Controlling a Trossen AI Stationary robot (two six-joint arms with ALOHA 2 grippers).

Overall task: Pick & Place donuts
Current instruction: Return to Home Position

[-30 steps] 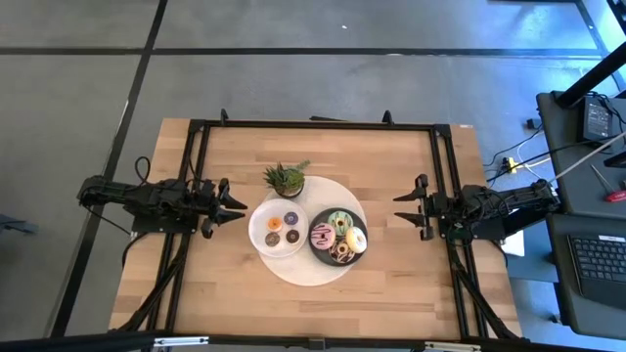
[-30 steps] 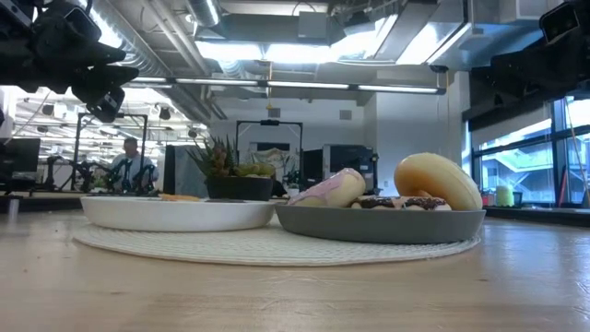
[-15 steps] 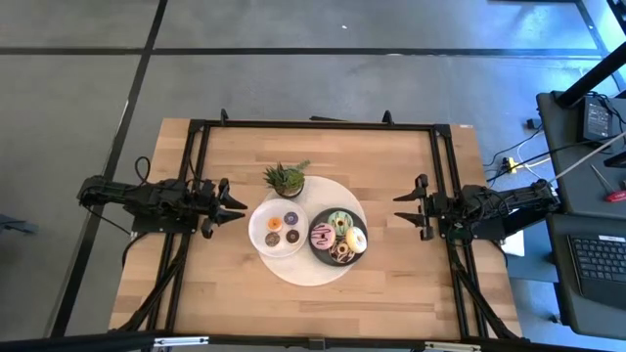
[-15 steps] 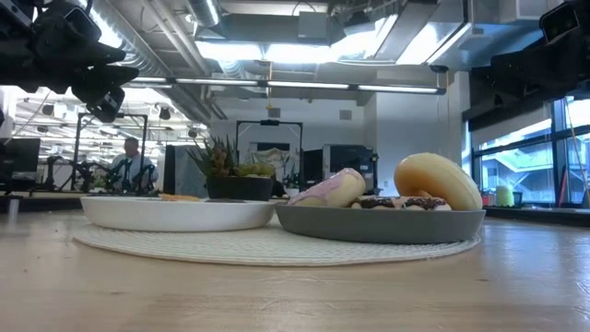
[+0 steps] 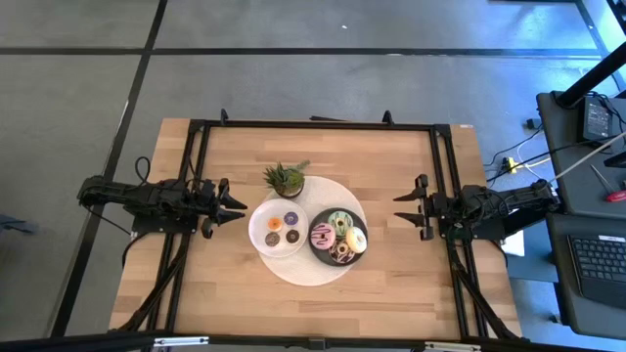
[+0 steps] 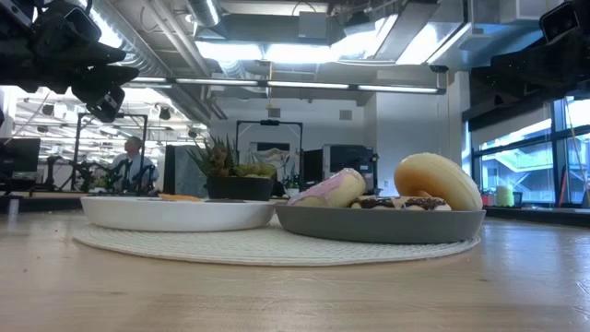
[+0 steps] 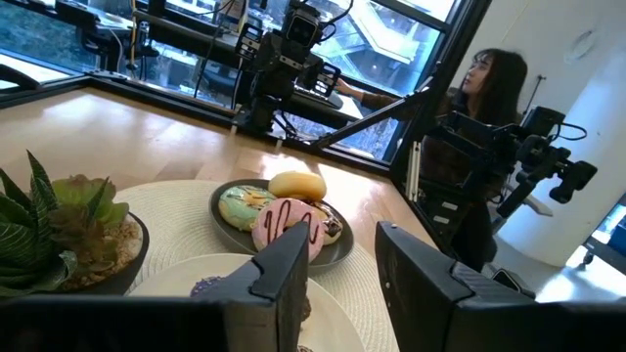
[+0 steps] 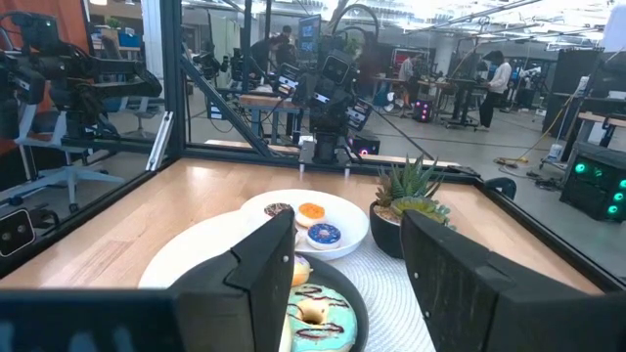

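Observation:
On a round white mat [image 5: 303, 266], a white plate [image 5: 261, 227] holds four mini donuts: orange, purple and two dark [image 5: 292, 236] brown. Beside it, a dark grey plate [image 5: 327, 256] holds several larger donuts: green [image 5: 339, 220], pink [image 5: 321, 236], white [image 5: 356, 240] and chocolate [image 5: 342, 252]. The white donut [image 6: 437, 181] leans upright on the others. My left gripper [image 5: 238, 208] hovers left of the white plate, open and holding nothing [image 7: 342, 284]. My right gripper [image 5: 399, 208] hovers right of the grey plate, open and holding nothing [image 8: 342, 279].
A small potted green plant [image 5: 286, 179] stands on the mat's far edge, behind the white plate. A black frame [image 5: 313, 125] runs along the table's far edge and both sides. Bare wood lies in front of the mat. People show in the room beyond.

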